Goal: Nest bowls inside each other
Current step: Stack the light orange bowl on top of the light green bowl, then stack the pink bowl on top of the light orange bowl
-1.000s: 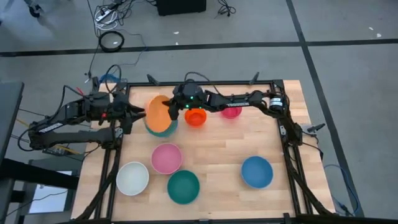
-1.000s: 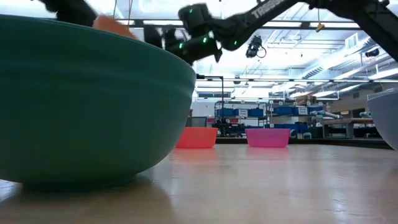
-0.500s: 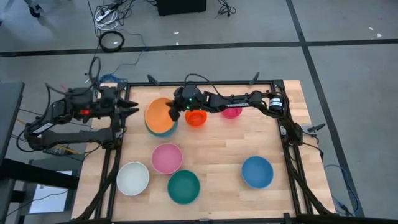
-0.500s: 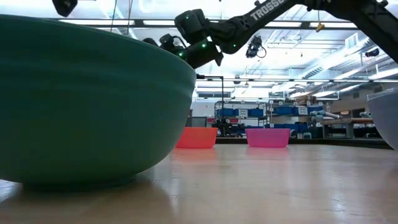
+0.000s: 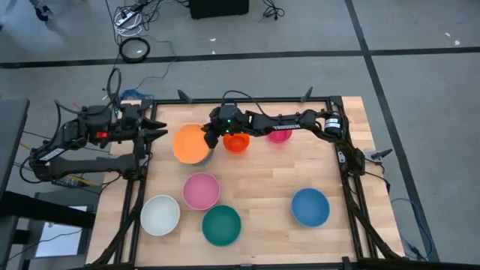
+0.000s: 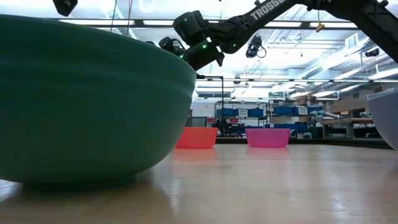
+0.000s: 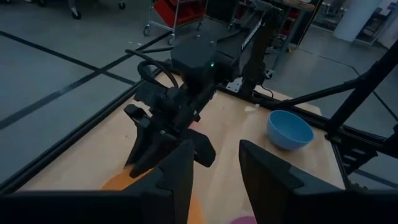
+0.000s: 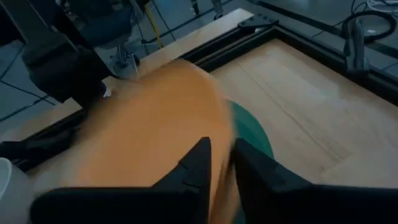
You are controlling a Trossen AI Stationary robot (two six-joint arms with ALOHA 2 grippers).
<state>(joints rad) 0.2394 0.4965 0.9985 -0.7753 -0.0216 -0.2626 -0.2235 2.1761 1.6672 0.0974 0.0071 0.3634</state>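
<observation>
An orange bowl point(image 5: 190, 144) is dropping mouth up into a grey-green bowl point(image 5: 209, 155) at the table's far left; only a sliver of the grey-green bowl shows. In the right wrist view the orange bowl point(image 8: 149, 130) is blurred over the green rim point(image 8: 252, 134). My right gripper point(image 5: 211, 138) stands at the orange bowl's right rim, and its fingers point(image 8: 198, 167) are a little apart with orange between them. My left gripper point(image 5: 160, 133) hangs open above the table's left edge, off the bowls. The red-orange bowl point(image 5: 236, 142) and the magenta bowl point(image 5: 279, 135) rest on the table. My right gripper comes slanting down from the table's right, with its fingers on either side of the orange bowl's right rim point(image 8: 219, 163). I cannot tell whether they touch the rim. The bowl is still dropping into the grey-green bowl.
A pink bowl point(image 5: 200, 190), a white bowl point(image 5: 160, 214), a teal bowl point(image 5: 221, 225) and a blue bowl point(image 5: 310, 207) stand apart on the near half of the table. The teal bowl point(image 6: 93, 99) fills the low view's left. Bare wood lies in the middle and at the far right.
The orange bowl has tipped from standing on its edge to a flatter tilt over the grey-green bowl. My right gripper has tipped downward with it. My left gripper has drawn back from the orange bowl toward the table's left edge and risen.
</observation>
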